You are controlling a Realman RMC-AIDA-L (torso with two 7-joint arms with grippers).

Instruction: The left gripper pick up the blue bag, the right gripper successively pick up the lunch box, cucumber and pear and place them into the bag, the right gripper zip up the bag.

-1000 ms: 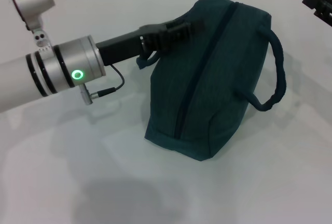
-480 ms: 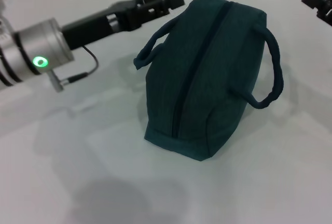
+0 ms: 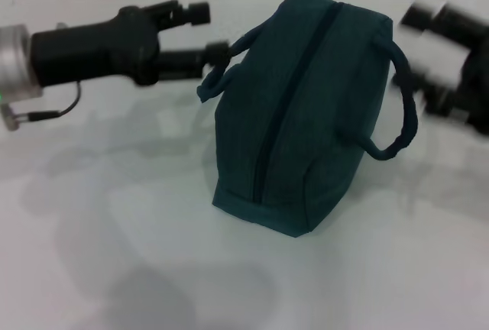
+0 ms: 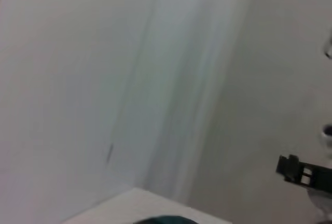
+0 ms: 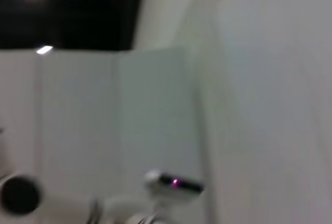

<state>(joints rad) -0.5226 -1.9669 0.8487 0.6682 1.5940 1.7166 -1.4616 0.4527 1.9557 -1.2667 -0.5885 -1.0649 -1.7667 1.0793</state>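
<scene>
The blue bag (image 3: pixel 309 108) is sitting zipped on the white table (image 3: pixel 114 253). The left gripper (image 3: pixel 205 33) is hovering beside its near handle, jaws spread wide, empty. The right gripper (image 3: pixel 428 51) is hanging blurred by the other handle, jaws apart

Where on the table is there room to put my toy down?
The table is bare all along the near side in front of the bag, and at its near left. It is crowded up beside the bag: the left gripper is by one handle, the right gripper by the other.
</scene>
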